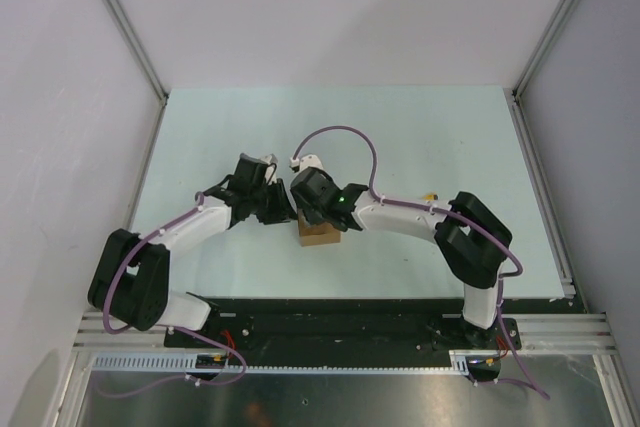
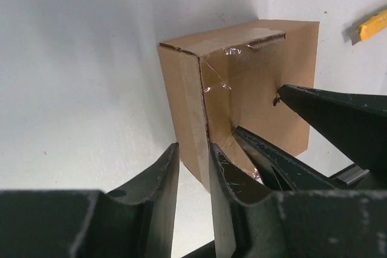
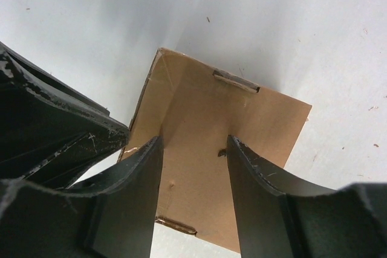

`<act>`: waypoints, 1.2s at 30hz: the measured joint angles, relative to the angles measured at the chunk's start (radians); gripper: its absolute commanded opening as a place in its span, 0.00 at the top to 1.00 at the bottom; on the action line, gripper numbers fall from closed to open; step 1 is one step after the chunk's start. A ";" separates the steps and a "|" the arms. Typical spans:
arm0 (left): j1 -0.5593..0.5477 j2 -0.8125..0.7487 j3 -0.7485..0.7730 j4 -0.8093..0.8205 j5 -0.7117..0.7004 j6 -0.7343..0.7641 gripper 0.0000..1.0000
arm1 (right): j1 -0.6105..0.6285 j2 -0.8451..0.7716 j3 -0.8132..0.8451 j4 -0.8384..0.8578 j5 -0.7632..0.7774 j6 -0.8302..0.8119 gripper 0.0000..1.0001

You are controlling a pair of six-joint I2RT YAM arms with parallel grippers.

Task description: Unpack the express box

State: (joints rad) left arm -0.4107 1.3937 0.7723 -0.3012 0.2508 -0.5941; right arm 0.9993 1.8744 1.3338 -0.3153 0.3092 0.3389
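Two grippers work on the pale green table (image 1: 420, 137), where a small brown cardboard box (image 2: 260, 77) stands near the front middle. The left gripper (image 2: 192, 152) pinches its near edge. The right gripper (image 3: 193, 143) has its jaws spread over the top. I think the left should hold firmly while the right peels the tape. The box is flat and almost square, with no clear long axis, and its taped face points upward.

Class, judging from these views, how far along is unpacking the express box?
Done: nothing is out; the express box looks closed, with clear tape across it. In hand: the left gripper clamps its edge; the right gripper is open above. Left: opening flaps, emptying.
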 measured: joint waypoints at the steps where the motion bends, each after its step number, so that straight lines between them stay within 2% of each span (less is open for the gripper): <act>1: 0.000 0.000 0.000 0.000 0.000 0.000 0.69 | 0.000 0.003 0.002 0.000 0.001 0.000 0.46; 16: 0.003 0.002 0.006 0.000 -0.003 -0.001 0.68 | 0.007 0.041 0.035 0.007 0.034 0.001 0.43; 26: 0.003 0.014 0.011 0.002 -0.019 -0.009 0.78 | 0.010 0.052 0.043 0.015 0.047 0.008 0.47; 36: 0.058 -0.008 0.003 -0.012 -0.049 -0.011 0.77 | 0.008 0.071 0.051 0.049 0.051 0.027 0.50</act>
State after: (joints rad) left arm -0.3523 1.3857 0.7753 -0.3134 0.2016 -0.6056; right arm 1.0077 1.9457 1.3853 -0.2661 0.3599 0.3656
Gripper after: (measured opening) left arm 0.224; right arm 0.521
